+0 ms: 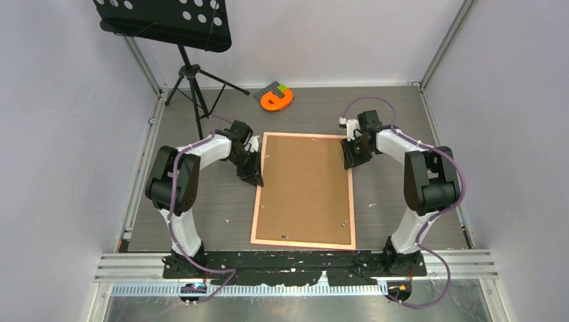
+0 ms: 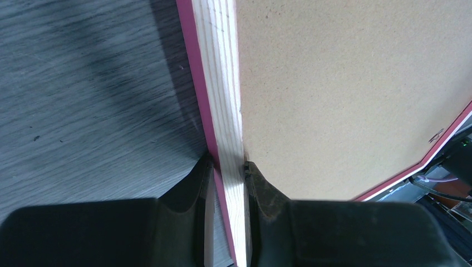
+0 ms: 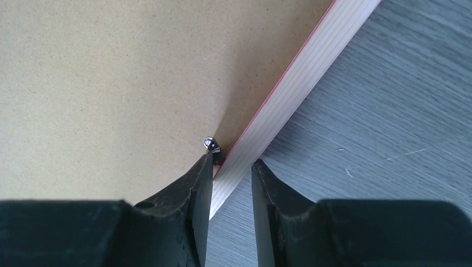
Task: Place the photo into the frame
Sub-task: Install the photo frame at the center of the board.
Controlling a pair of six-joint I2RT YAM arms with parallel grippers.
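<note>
Grey wood-look table covers the floor of a little booth with pale walls. The frame lies flat in the middle of it, face down, so we see its brown backing board with a thin pink edge all round. The photo does not show in any view (it may be under the board, but I cannot tell). The left gripper sits at the frame's left side and the right gripper at its right side, both near the far end. Having one on each side is likely so the big flat thing can be held evenly without tipping. From above they look like black lumps at the edge, and you cannot see what the jaws do. The left wrist view shows it: two fingers pinch the pale wood rail, one on the pink outside and one on the board side, both touching. So this gripper is clamped on the frame. The right wrist view shows much the same. One finger is over the board, beside a small shiny metal tab. The other is over the table, right against the rail, so these jaws are clamped on the edge too. Only the top view shows the black music stand and the orange thing at the back, well apart from the frame.
</note>
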